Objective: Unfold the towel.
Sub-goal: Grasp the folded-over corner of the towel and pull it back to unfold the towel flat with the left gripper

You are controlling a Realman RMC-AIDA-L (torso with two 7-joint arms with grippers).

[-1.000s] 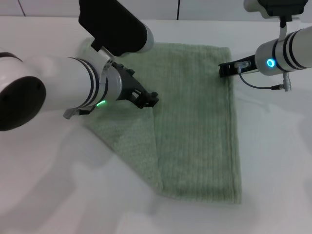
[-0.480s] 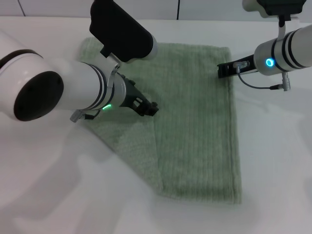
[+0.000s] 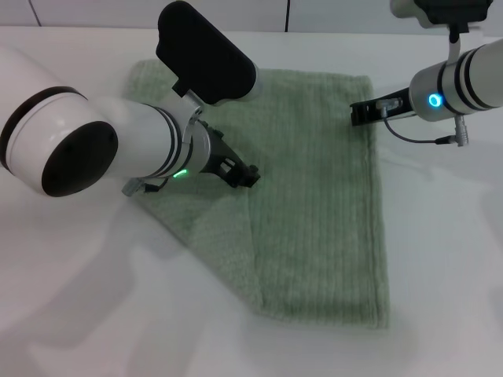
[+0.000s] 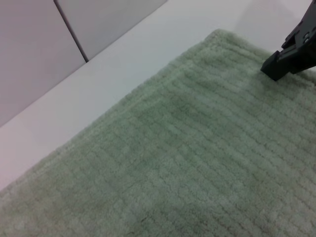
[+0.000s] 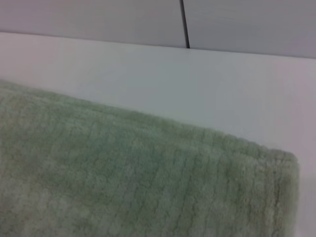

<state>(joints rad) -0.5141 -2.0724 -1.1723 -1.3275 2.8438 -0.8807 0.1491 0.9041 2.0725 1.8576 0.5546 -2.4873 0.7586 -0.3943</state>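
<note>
Towel (image 3: 314,196) lies flat on the white table (image 3: 440,259), reaching from near the far edge down toward the middle, so you have it stretched long from far to near. Along its left side a folded layer ends in a slanted edge that runs from about halfway down the left side of the cloth toward its near edge, with a lengthwise crease beside it. Your left gripper (image 3: 245,176) sits low over the towel at that crease, its dark fingers pointing toward the right edge of the table; you cannot tell from the head view whether they are spread or pinching cloth. The left wrist view gives you only ribbed green cloth and the hem (image 4: 123,106) against the table, with the other arm's dark fingertip (image 4: 291,57) resting at the towel's far corner. Your right gripper (image 3: 369,110) is at the far right corner of the towel, its fingers close together at the hem, but whether they pinch it you cannot tell. The right wrist view shows that rounded corner (image 5: 281,168) lying on the table.
</note>
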